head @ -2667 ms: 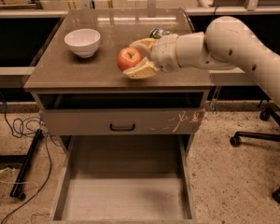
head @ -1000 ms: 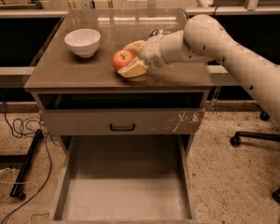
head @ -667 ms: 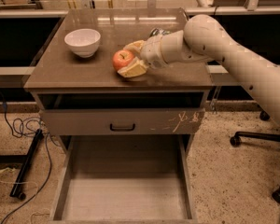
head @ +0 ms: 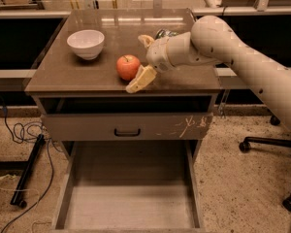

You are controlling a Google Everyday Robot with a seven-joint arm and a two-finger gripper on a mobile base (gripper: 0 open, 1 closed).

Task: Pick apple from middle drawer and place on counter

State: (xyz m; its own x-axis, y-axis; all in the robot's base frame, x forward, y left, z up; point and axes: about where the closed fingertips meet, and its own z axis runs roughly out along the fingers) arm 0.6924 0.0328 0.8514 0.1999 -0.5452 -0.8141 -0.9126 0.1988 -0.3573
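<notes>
The red-orange apple (head: 128,67) rests on the counter (head: 72,72), near its front edge, right of centre. My gripper (head: 142,60) is open just to the right of the apple, one finger (head: 141,79) low by the counter's front edge and the other behind it; neither grips the apple. The middle drawer (head: 131,203) is pulled out below, and its flat floor is bare.
A white bowl (head: 86,43) stands at the counter's back left. A green can (head: 165,33) sits behind my gripper, mostly hidden by the wrist. A shut drawer front with a dark handle (head: 126,132) lies under the counter. Cables (head: 19,130) lie left, a chair base (head: 266,147) right.
My gripper has opened and let go of the apple, which now stands free on the counter. The fingers have spread and drawn slightly right.
</notes>
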